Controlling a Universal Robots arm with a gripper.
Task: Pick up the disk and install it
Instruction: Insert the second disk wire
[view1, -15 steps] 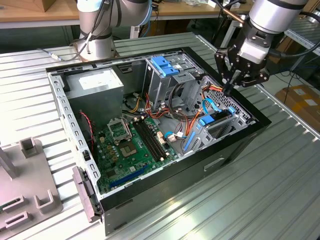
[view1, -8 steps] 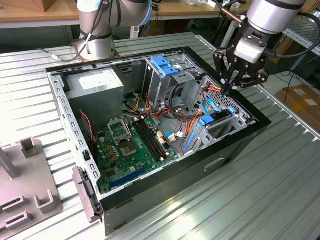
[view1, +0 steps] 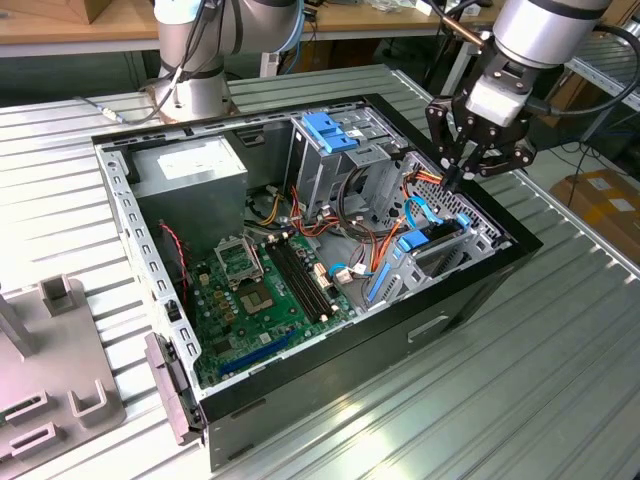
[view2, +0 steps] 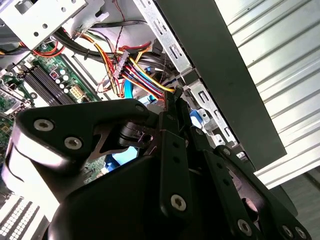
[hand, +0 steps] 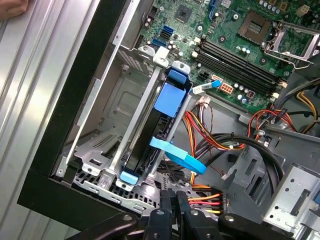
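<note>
Fingertips of the black two-finger gripper (view1: 455, 178) are nearly closed on a power connector, and they hang just above the far right corner of the open black desktop computer case (view1: 420, 330), which lies on its side on a ribbed metal table (view1: 560, 400). In both wrist views the two fingers (hand: 172, 210) are nearly closed at the end of the coloured power wires, which suggests the pincer is holding their connector. The disk, a flat black hard drive edged by a blue plastic bracket (hand: 170, 100), stands on edge in the grey metal bay (hand: 100, 150) against the case's right wall; in the exterior view its blue bracket (view1: 415, 240) shows just below the gripper. I judge that it is already in its slot, since its lower end rests between the bay's rails. A flat blue data cable (hand: 182, 157) crosses just beside the drive, and a bundle of red, yellow and orange power wires (view2: 137, 75) runs close under the fingers, so any approach there is tight. Further left lie the green motherboard (view1: 260, 290) and the grey power-supply box with a white label (view1: 190, 170), both well apart from the gripper.
</note>
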